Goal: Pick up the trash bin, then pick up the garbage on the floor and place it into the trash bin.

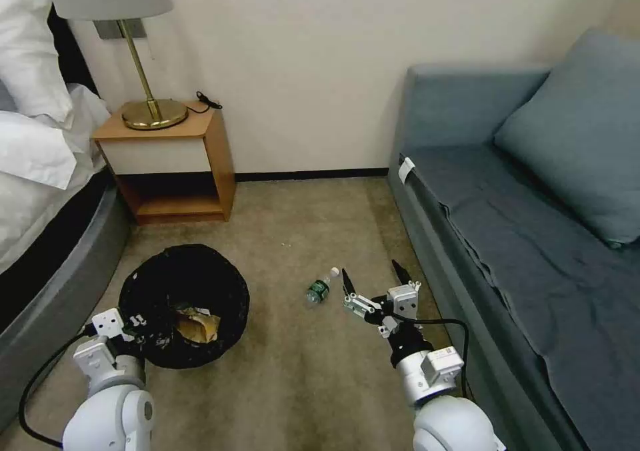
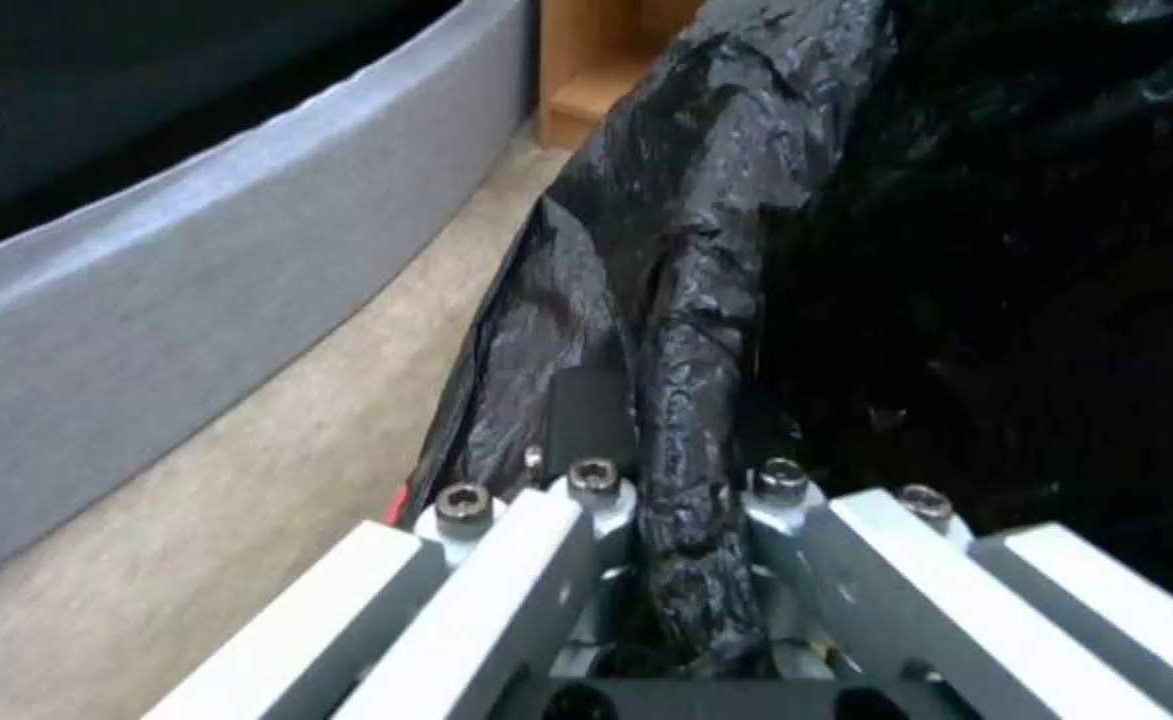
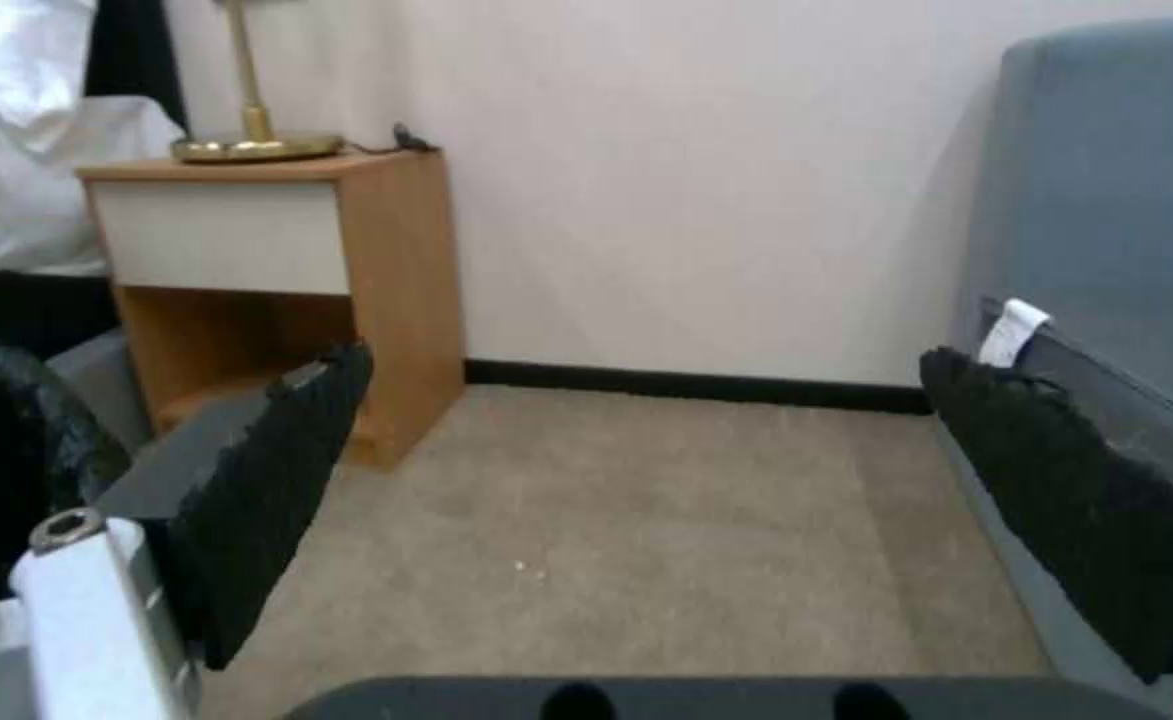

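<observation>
The trash bin, lined with a crinkled black bag, is held up off the floor at the left beside the bed base. My left gripper is shut on its near rim, and the left wrist view has the bag-covered rim pinched between the fingers of the left gripper. A crumpled gold-tan wrapper lies inside the bin. A small clear bottle with a green label lies on the carpet. Just right of the bottle, my right gripper is open and holds nothing. Its black pads spread wide over bare carpet, right gripper.
A wooden nightstand with a brass lamp stands against the back wall. The bed's grey base runs along the left. A blue sofa lines the right. Carpet lies open between them.
</observation>
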